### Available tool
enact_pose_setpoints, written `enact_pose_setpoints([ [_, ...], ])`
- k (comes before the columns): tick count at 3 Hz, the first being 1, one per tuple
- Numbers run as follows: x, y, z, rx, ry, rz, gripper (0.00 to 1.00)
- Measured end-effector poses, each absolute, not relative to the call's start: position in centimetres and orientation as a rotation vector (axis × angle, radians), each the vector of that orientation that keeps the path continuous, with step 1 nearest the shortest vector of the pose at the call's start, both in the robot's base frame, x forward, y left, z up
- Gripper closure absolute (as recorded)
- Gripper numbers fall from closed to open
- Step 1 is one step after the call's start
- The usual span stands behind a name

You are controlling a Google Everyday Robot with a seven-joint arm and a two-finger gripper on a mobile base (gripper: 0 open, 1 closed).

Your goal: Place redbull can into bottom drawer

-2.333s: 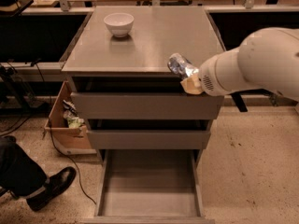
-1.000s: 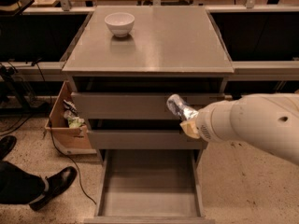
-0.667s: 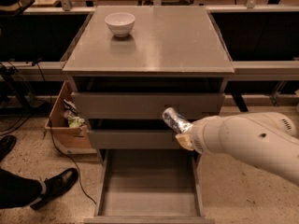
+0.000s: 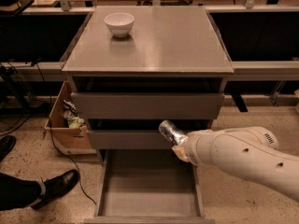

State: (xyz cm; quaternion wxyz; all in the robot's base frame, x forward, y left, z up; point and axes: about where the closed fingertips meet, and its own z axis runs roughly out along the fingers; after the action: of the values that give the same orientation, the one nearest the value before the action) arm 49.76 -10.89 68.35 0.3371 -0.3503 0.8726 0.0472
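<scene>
The redbull can (image 4: 169, 131) is a slim shiny silver can, tilted, held in my gripper (image 4: 181, 149) at the end of my white arm. It hangs in front of the middle drawer, above the back right part of the bottom drawer (image 4: 148, 204). The bottom drawer is pulled out, a wide shallow grey tray with nothing lying in it. My gripper is shut on the can; the fingers are mostly hidden behind the can and the wrist.
A white bowl (image 4: 119, 23) stands on the cabinet top (image 4: 187, 45) at the back left. The two upper grey drawers (image 4: 145, 105) are closed. A cardboard box (image 4: 67, 127) sits left of the cabinet. A person's black shoes (image 4: 56, 185) are on the floor at left.
My arm has come down from the cabinet's top edge and moved left with the can, from level with the upper drawer to in front of the middle drawer, over the open bottom drawer.
</scene>
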Motion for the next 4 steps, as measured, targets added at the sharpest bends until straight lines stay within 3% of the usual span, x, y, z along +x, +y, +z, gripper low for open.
enact_pose_setpoints([
  [4,49.5,-15.6,51.1,-1.006,2.361,0.065,1.0],
])
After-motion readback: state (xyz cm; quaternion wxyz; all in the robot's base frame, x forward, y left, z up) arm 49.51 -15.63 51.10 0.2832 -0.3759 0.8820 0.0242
